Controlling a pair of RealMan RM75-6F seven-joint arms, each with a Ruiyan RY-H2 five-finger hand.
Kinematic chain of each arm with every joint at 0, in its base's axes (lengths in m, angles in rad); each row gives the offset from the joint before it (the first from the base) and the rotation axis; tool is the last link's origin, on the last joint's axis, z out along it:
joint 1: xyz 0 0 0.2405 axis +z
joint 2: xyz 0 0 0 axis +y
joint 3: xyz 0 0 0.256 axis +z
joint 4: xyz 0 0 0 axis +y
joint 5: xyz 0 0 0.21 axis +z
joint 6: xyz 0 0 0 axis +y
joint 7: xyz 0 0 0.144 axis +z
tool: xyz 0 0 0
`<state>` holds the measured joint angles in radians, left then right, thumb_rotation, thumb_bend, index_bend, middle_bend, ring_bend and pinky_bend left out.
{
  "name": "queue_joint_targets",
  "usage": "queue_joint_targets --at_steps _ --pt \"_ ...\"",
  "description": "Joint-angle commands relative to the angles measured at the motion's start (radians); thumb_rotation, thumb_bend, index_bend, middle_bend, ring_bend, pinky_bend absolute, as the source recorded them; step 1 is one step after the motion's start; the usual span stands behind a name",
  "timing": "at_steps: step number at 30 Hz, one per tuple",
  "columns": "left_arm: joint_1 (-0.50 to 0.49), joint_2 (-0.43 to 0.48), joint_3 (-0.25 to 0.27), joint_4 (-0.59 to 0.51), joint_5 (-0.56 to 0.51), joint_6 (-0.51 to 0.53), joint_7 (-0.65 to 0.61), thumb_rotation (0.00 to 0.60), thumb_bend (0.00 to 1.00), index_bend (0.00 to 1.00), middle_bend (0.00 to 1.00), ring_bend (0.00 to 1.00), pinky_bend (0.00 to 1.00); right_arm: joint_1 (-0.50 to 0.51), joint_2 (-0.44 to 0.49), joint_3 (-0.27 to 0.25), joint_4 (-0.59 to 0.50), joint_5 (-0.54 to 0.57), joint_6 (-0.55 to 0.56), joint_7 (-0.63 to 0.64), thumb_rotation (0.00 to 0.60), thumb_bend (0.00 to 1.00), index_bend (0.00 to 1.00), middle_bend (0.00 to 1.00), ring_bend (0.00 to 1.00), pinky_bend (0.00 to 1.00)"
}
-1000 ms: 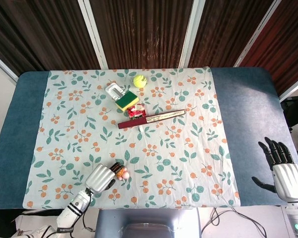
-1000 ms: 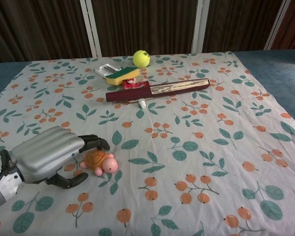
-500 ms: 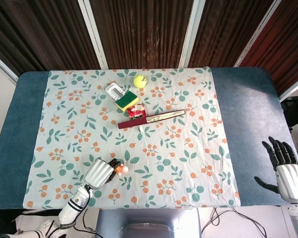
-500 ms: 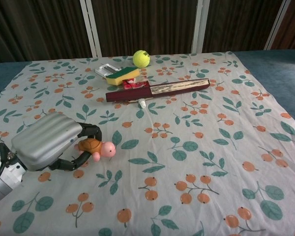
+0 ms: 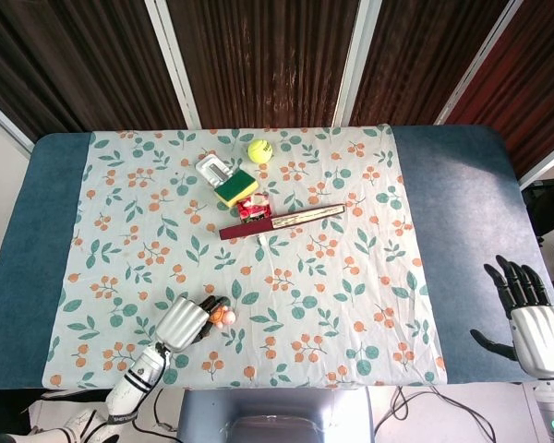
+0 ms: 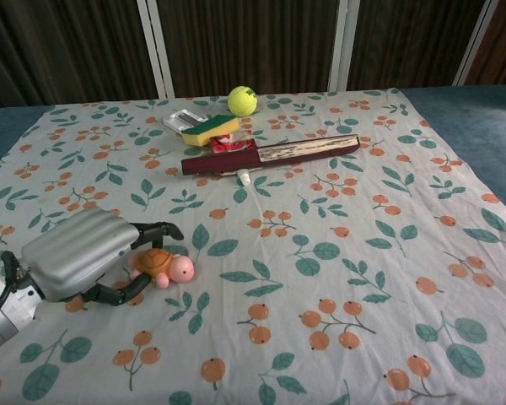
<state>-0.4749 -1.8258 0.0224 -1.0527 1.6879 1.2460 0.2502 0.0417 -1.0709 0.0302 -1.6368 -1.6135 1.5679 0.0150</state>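
Left hand cups turtle toy — floral cloth.

White cloth printed with teal leaves and orange berries. Blue table at both ends. Silver-grey back and black fingers on left robot hand; same silver and black on right robot hand. Toy turtle with brown-orange shell and pink head. Yellow-green ball. Sponge yellow beneath, green on top. Dark red box with pale beige panel. Small red packet with white marks. White-grey clip. Dark brown striped panels behind, split by white posts.
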Motion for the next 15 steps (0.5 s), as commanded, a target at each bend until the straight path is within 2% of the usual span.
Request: queue_joint_targets --at_steps 1,7,11,15 --pt "0.001 0.026 0.002 -0.043 -0.008 0.002 0.020 0.600 0.42 0.09 0.22 1.00 1.00 0.000 -0.001 0.000 0.000 0.001 -0.001 -0.001 0.600 0.22 0.00 0.00 0.00 0.00" --pt "0.004 0.046 0.014 -0.086 -0.003 0.009 0.047 0.600 0.42 0.16 0.23 1.00 1.00 0.000 -0.003 0.000 -0.002 0.000 -0.002 -0.006 0.600 0.22 0.00 0.00 0.00 0.00" --pt "0.000 0.040 0.010 -0.075 0.000 0.014 0.059 0.600 0.42 0.30 0.30 1.00 1.00 0.000 -0.003 0.000 -0.003 0.000 -0.003 -0.007 0.600 0.22 0.00 0.00 0.00 0.00" --pt "-0.003 0.024 0.008 -0.043 -0.009 0.004 0.051 0.600 0.42 0.38 0.37 1.00 1.00 0.000 -0.001 0.002 -0.002 0.003 -0.004 -0.003 0.600 0.22 0.00 0.00 0.00 0.00"
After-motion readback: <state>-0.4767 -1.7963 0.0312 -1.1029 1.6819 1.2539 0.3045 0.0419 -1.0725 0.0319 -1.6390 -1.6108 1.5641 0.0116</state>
